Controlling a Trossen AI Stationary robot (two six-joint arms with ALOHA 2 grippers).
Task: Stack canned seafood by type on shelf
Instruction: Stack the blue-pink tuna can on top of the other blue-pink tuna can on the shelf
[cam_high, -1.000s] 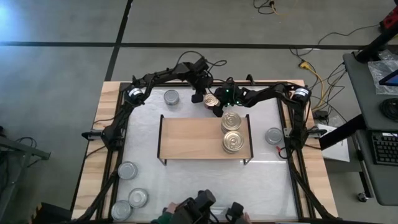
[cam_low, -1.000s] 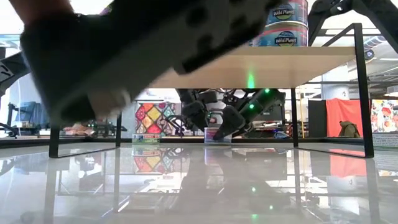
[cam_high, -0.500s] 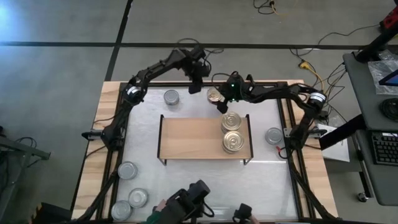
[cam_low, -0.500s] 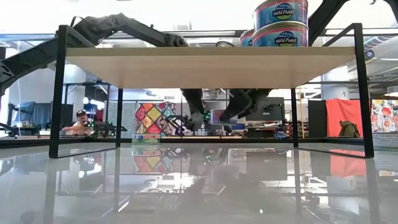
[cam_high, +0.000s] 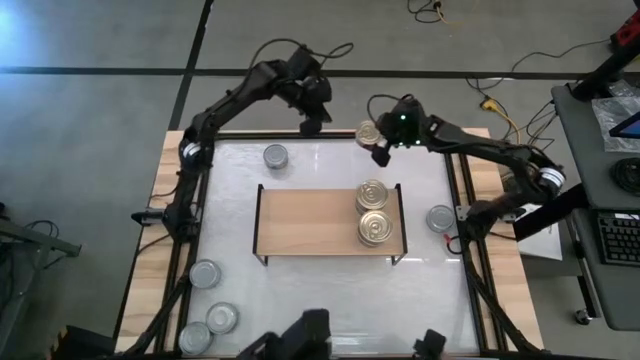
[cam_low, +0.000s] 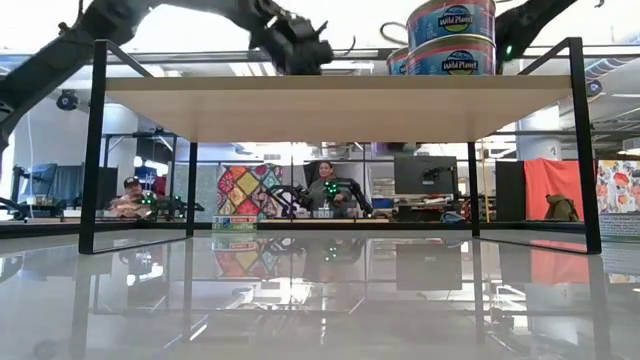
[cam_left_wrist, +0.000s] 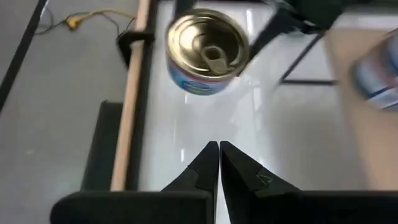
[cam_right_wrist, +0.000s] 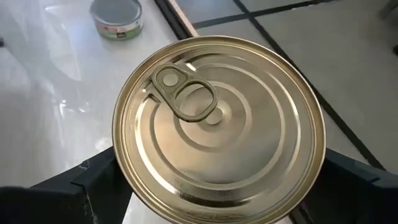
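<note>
High view: right tool (cam_high: 378, 141) gripping gold-topped can (cam_high: 368, 133), now higher; left tool (cam_high: 311, 122) clenched, withdrawn.

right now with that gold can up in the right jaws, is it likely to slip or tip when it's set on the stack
The gold can looks rigid metal, so it probably won't deform. Its smooth round wall may slip in the right gripper. Squat and flat, it should sit steady on the stack, though the raised rims may let it slide if off-centre.

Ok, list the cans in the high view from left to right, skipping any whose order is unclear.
Silver can near the bottom-left corner → silver can → silver can by the far edge → gold can held in the right pincer → silver can right of the shelf.
</note>
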